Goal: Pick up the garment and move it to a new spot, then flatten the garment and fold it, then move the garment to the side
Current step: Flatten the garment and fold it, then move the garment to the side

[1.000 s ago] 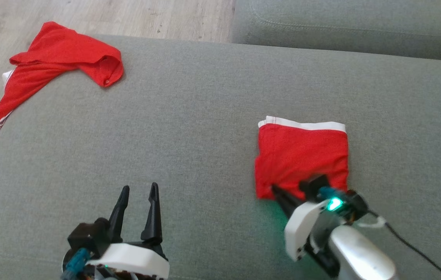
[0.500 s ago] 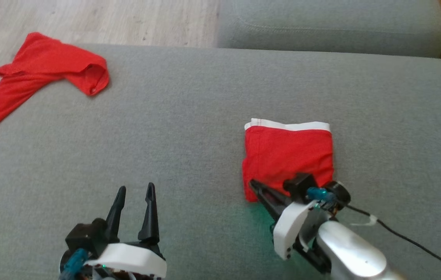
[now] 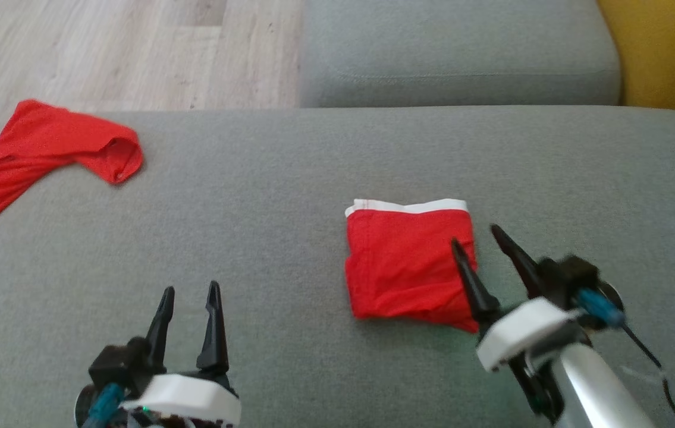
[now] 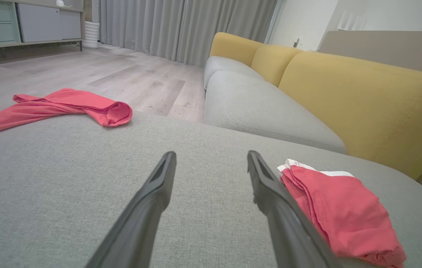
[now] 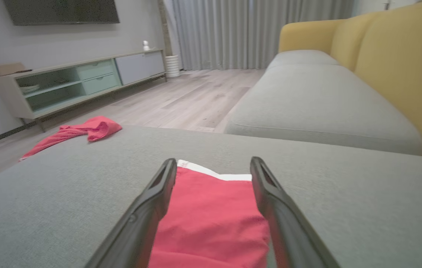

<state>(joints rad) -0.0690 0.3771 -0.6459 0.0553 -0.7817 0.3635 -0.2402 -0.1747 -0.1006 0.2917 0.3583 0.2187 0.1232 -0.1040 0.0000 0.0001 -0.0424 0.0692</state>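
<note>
A folded red garment [image 3: 405, 264] with a white waistband lies flat on the grey sofa cushion [image 3: 289, 196], right of centre. My right gripper [image 3: 475, 236] hovers over its right edge, open, with nothing between the fingers. In the right wrist view the garment [image 5: 211, 219] lies below and between the spread fingers [image 5: 151, 201]. My left gripper [image 3: 190, 293] stands open over bare cushion at the lower left. In the left wrist view the garment [image 4: 339, 208] sits just right of that gripper [image 4: 211, 158].
A second red garment [image 3: 46, 148] lies crumpled at the cushion's far left corner, partly hanging over the edge. Another grey cushion [image 3: 456, 53] sits behind, with a yellow backrest [image 3: 664, 53] at the right. Wooden floor [image 3: 105, 47] lies beyond the far edge.
My right gripper has let go of the folded garment's near edge, opened, and lifted toward its right side. The camera has shifted, so the whole scene sits lower and further left.
</note>
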